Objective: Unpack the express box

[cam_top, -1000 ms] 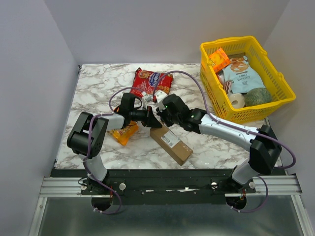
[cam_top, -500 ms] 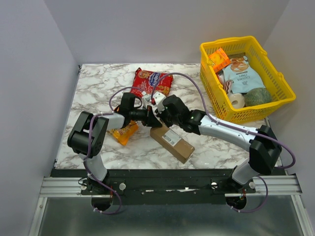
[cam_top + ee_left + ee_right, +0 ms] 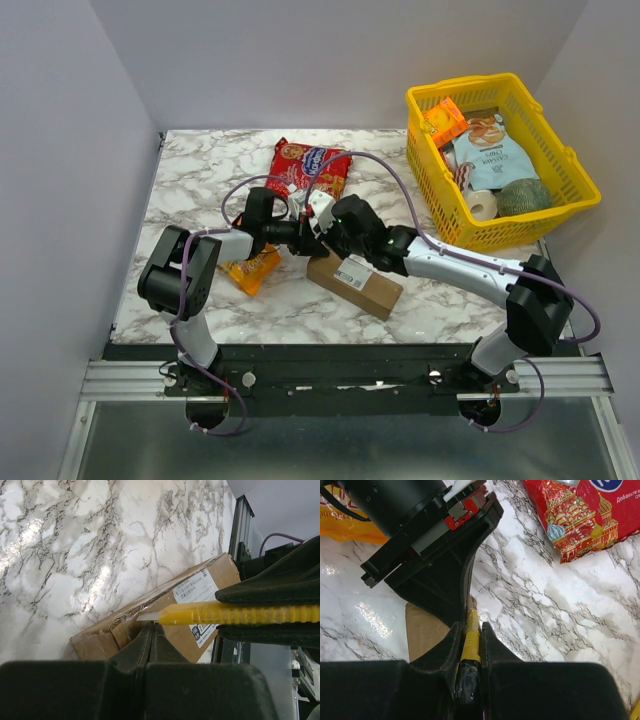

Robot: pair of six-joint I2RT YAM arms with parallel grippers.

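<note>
The express box (image 3: 368,288), a small brown carton with a white label, lies on the marble table just in front of both grippers. My left gripper (image 3: 303,241) is shut with nothing between its fingers. In the left wrist view its tip (image 3: 151,628) rests at the box's (image 3: 165,605) torn, taped end. My right gripper (image 3: 323,228) is shut on a yellow utility knife (image 3: 471,639). The knife (image 3: 225,614) lies along the box top, its blade tip at the taped end, right above the left fingertips.
A red snack bag (image 3: 308,168) lies behind the grippers and an orange bag (image 3: 252,268) under the left arm. A yellow basket (image 3: 498,236) with several items stands at the back right. The table's front edge runs just behind the arm bases.
The box has swung round, its right end moving away from the front edge, so it lies more across the table. Both grippers stayed at its left end, the right one shifting slightly left.
</note>
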